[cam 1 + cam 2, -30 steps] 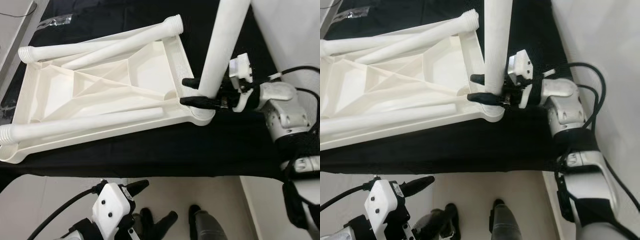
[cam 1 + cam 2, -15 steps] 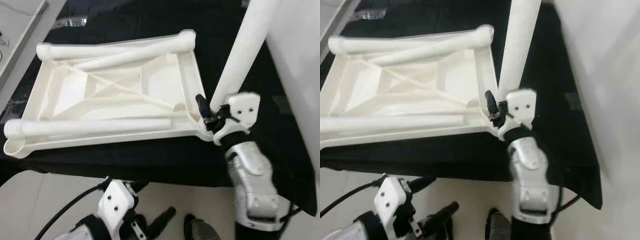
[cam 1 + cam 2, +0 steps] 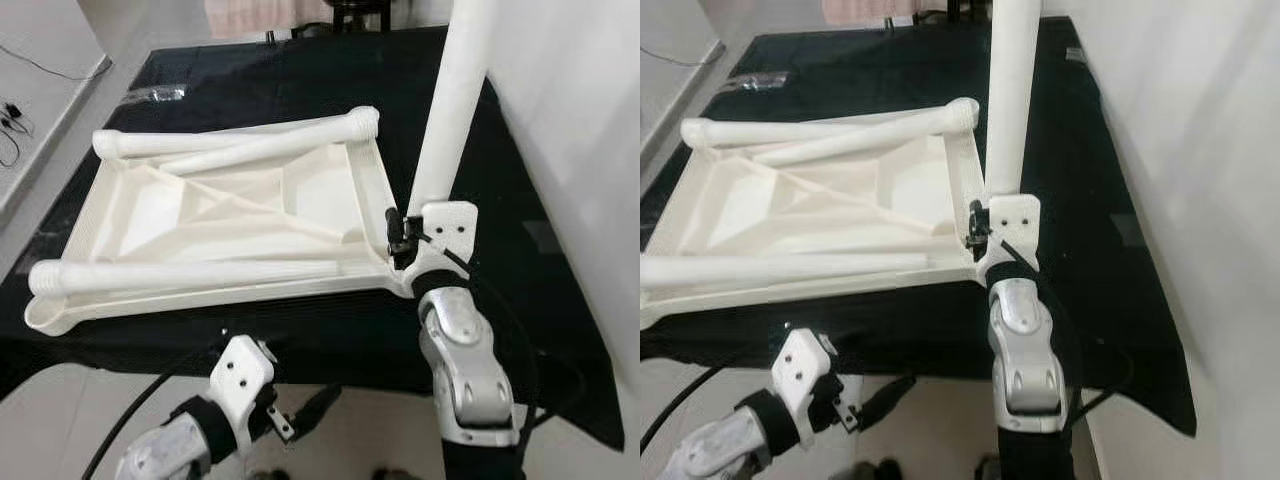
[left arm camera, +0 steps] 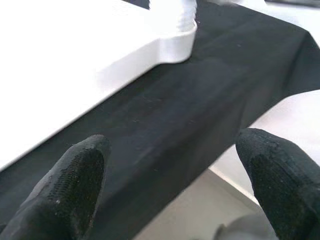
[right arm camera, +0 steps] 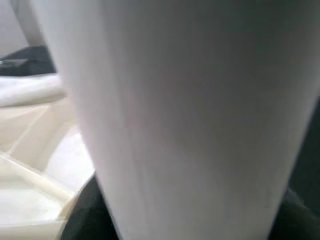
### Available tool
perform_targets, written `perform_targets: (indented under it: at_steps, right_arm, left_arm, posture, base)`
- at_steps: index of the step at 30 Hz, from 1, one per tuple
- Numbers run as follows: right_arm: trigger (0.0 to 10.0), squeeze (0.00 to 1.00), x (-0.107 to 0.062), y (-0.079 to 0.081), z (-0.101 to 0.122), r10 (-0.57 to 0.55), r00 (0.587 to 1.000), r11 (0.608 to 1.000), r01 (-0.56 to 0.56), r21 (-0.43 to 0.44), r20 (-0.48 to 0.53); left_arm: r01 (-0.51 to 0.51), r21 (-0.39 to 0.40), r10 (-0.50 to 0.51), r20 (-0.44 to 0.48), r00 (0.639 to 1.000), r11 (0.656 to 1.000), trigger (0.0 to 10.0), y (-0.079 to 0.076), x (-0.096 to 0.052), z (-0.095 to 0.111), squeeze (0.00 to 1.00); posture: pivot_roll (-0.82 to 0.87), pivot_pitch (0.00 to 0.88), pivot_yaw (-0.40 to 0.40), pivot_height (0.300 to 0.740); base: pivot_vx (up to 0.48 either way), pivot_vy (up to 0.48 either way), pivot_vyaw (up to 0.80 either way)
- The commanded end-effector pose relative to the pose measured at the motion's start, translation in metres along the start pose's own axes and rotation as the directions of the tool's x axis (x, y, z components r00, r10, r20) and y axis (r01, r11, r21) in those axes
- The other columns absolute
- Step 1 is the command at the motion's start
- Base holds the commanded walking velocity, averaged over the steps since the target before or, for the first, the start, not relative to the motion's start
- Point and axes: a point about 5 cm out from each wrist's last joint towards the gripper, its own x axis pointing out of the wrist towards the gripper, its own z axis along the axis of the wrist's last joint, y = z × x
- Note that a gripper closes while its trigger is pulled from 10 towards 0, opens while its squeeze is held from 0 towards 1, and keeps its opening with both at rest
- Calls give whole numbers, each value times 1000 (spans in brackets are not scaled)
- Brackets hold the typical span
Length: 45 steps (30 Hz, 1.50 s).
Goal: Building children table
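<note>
**A:** How does the right arm stand?

**B:** Its silver forearm rises from the near edge of the black cloth-covered surface [image 3: 300, 70], wrist uppermost, and the right gripper [image 3: 398, 232] sits at the foot of the upright white plastic table leg [image 3: 450, 110]. The black fingers [image 3: 393, 222] are clamped on that leg, just above the near right corner of the upturned white plastic tabletop [image 3: 225, 215]. In the right wrist view the leg [image 5: 200, 115] stands very close to the lens.

**A:** And the leg itself?

**B:** It stands nearly vertical, leaning slightly, its lower end at the corner socket right under the gripper. I cannot tell how far it is seated.

**A:** The left arm?

**B:** It is low, in front of the surface's near edge. The left gripper [image 4: 175, 185] hangs apart from everything, its two black fingertips [image 4: 75, 175] spread wide with nothing between them. Beyond them lie the black cloth and a corner of the tabletop.

**A:** What else is near the right gripper?

**B:** Three more white legs [image 3: 200, 272] lie flat on the tabletop, to the gripper's left.

**A:** Any writing?

**B:** None that I can read.
</note>
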Motion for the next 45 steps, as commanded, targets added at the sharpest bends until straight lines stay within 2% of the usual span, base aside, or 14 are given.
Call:
perform_targets:
  at_steps: [1, 12, 13, 14, 15, 22, 25, 26, 28, 29, 30, 31, 39, 45]
  right_arm:
    - [10000, 1000, 0, 0, -13, 30, 998, 998, -28, 53, -51]
    - [10000, 961, 18, -10, 30, 333, 927, 931, -353, 97, 171]
    - [10000, 463, 22, -14, 36, 413, 893, 903, -427, 47, 179]
    - [10000, 463, 22, -14, 36, 413, 893, 903, -427, 47, 179]
    - [10000, 0, 30, -20, 42, 484, 860, 873, -488, -18, 161]
    - [10000, 0, 55, -35, 56, 673, 735, 737, -656, -162, 85]
    - [10000, 0, 60, -32, 47, 788, 615, 601, -778, -183, -26]
    - [10000, 0, 60, -32, 47, 788, 615, 601, -778, -183, -26]
    - [8706, 0, 62, -32, 44, 802, 594, 576, -796, -184, -60]
    - [3176, 0, 64, -32, 40, 811, 578, 560, -811, -171, -85]
    - [3176, 0, 66, -33, 39, 820, 564, 546, -822, -161, -100]
    - [0, 0, 67, -33, 37, 833, 540, 523, -840, -145, -119]
    - [0, 0, 73, -34, 34, 848, 513, 499, -858, -122, -137]
    - [0, 0, 71, -43, 4, 771, 606, 611, -790, -43, -196]
  left_arm:
    - [-17, 5, 17, -7, 1000, 1000, 10000, 3, 0, -5, 0]
    - [-34, 25, 34, 4, 999, 999, 10000, 10, 6, -10, 0]
    - [-34, 28, 34, 7, 999, 999, 10000, 11, 8, -11, 0]
    - [-34, 28, 34, 7, 999, 999, 10000, 11, 8, -11, 0]
    - [-34, 32, 34, 11, 999, 999, 10000, 11, 9, -12, 0]
    - [-37, 45, 36, 23, 999, 998, 10000, 11, 15, -13, 0]
    - [-41, 52, 39, 31, 999, 998, 10000, 11, 16, -14, 0]
    - [-41, 52, 39, 31, 999, 998, 10000, 11, 16, -14, 0]
    - [-42, 53, 40, 33, 999, 998, 10000, 11, 16, -14, 0]
    - [-44, 51, 42, 35, 998, 998, 10000, 11, 16, -14, 0]
    - [-46, 49, 44, 37, 998, 998, 10000, 12, 17, -14, 0]
    - [-46, 32, 44, 39, 998, 998, 10000, 12, 16, -14, 0]
    - [-41, -2, 41, 41, 998, 999, 10000, 12, 14, -16, 0]
    - [-61, -19, 62, 43, 997, 998, 10000, 15, 11, -20, 0]
  posture:
    - [-12, 87, 58, 740]
    - [-11, 66, 58, 740]
    - [-12, 63, 54, 740]
    - [-12, 63, 54, 740]
    - [-11, 57, 49, 740]
    - [-4, 46, 31, 740]
    - [7, 46, 19, 740]
    - [7, 46, 19, 740]
    - [8, 47, 16, 740]
    - [8, 48, 13, 740]
    - [8, 48, 13, 740]
    - [8, 50, 8, 740]
    - [6, 44, 5, 740]
    - [-9, 43, 5, 740]
  base:
    - [0, 0, 0]
    - [0, 0, 0]
    - [0, 0, 0]
    - [0, 0, 0]
    - [0, 0, 0]
    - [0, 0, 0]
    - [0, 0, 0]
    - [0, 0, 0]
    - [0, 0, 0]
    - [0, 0, 0]
    - [0, 0, 0]
    - [0, 0, 0]
    - [0, 0, 0]
    - [0, 0, 0]
